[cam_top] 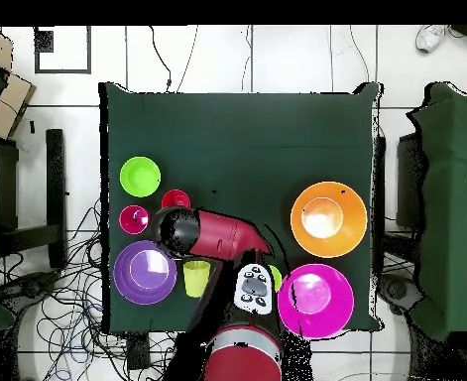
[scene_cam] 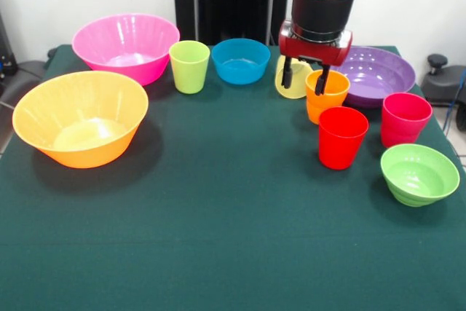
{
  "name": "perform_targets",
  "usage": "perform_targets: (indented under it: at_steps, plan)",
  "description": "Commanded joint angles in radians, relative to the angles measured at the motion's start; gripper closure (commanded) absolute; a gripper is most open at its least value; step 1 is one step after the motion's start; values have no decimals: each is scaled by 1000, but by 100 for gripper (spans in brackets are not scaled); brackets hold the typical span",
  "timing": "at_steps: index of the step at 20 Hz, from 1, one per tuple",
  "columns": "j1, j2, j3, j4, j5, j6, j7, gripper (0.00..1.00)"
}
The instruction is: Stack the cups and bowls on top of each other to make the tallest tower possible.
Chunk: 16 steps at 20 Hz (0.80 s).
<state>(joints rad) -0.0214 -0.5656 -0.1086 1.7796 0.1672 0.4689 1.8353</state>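
Every cup and bowl is on the green table (scene_cam: 218, 238). My gripper (scene_cam: 306, 78) is open and hangs low at the far right, its right finger (scene_cam: 322, 80) at the near rim of the orange cup (scene_cam: 327, 100). The left finger is in front of the pale yellow cup (scene_cam: 294, 84), which tilts. Close by are the red cup (scene_cam: 342, 136), pink-red cup (scene_cam: 405, 118), light green bowl (scene_cam: 419, 172) and purple bowl (scene_cam: 378, 74). The blue bowl (scene_cam: 240, 60) and lime green cup (scene_cam: 189, 65) stand further left. In the overhead view the wrist (cam_top: 175, 230) hides the gripper and the orange cup.
A large pink bowl (scene_cam: 125, 45) and a large orange bowl (scene_cam: 80, 118) take up the left side in the front view. From overhead the arm (cam_top: 232, 238) crosses the table's near edge, over the blue bowl.
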Motion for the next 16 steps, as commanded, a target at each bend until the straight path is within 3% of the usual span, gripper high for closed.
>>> perform_targets:
  at_steps: [1,16]
  plan:
    - [-4,51,111,55,-22,-58,102,0]
    - [1,44,121,110,-23,-93,117,0]
